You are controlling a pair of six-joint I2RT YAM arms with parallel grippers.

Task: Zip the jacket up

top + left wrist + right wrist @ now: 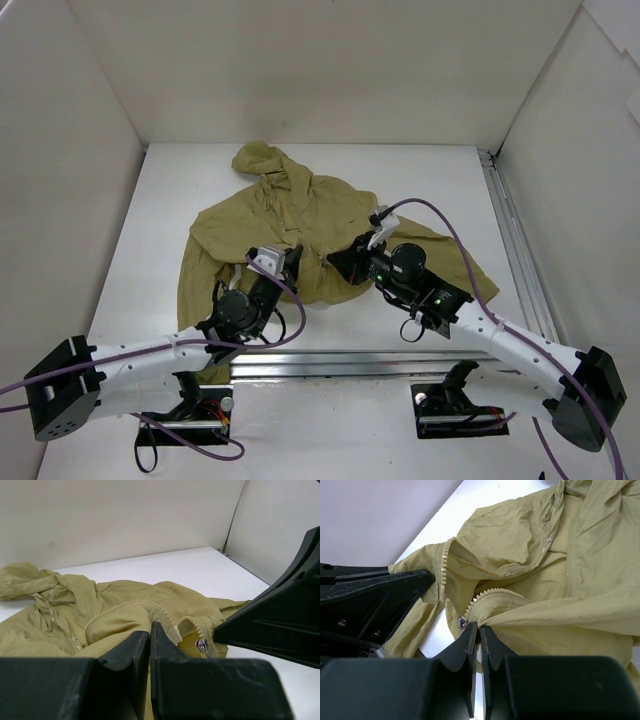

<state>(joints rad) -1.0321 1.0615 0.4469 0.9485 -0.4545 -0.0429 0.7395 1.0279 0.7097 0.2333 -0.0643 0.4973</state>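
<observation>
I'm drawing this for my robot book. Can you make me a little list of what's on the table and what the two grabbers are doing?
Table: white
Jacket: olive, lying crumpled, hood at far end
Zipper: lower teeth apart, not joined
Left gripper: shut, pinching jacket by the zipper
Right gripper: shut, pinching jacket beside the metal slider

Thin, creased, matt cloth jacket (300,212)

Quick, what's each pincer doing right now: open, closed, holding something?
Left pincer: closed, pinching the jacket.
Right pincer: closed, pinching the jacket beside its zipper pull.
</observation>
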